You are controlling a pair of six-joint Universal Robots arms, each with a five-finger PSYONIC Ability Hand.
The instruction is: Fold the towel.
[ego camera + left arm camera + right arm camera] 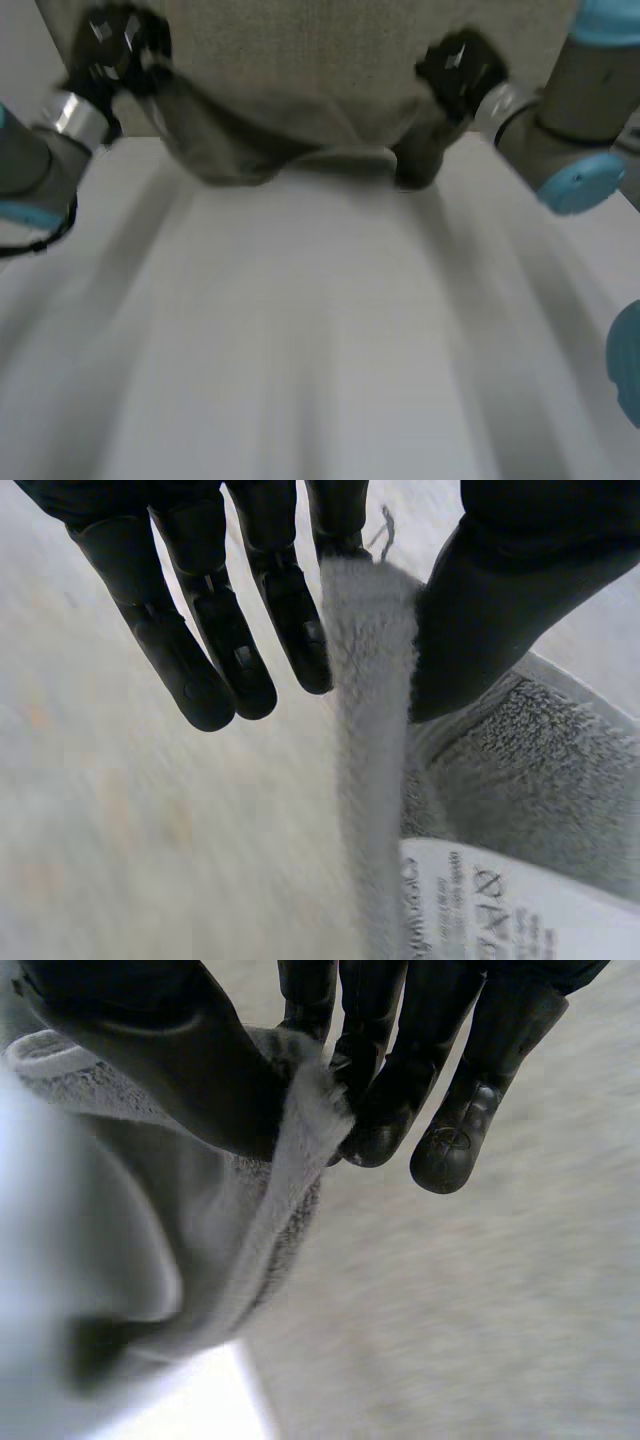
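The towel (300,60), a grey-beige one, is held up at the far side of the white table (320,380) between the two hands. Its upper part is stretched wide between them. Its lower edge arches up in the middle and hangs lower toward the two sides, in the air above the table top.

The left hand (115,50) is at the left end of the towel, raised above the table. In its wrist view, a thick fluffy edge of the towel (370,700) runs between the thumb (520,590) and the nearest of the fingers (290,610), and these two pinch it. The other fingers are nearly straight and a little spread, and they lie apart from the edge. Beyond the thumb, more of the towel hangs in a looser fold. A white label (500,910) with dark print is on it, near the pinched edge.

The right hand (455,65) is at the right end of the towel, at about the same height as the left one. In its wrist view, the thumb (170,1050) presses a bunched edge of the towel (300,1130) against the fingers (390,1070), so this hand also has the cloth in a pinch. One finger is a little to the side and does not touch the edge. Below the thumb the towel drops in soft folds.

The left arm (40,160) and the right arm (570,120) reach in from the two sides of the table.
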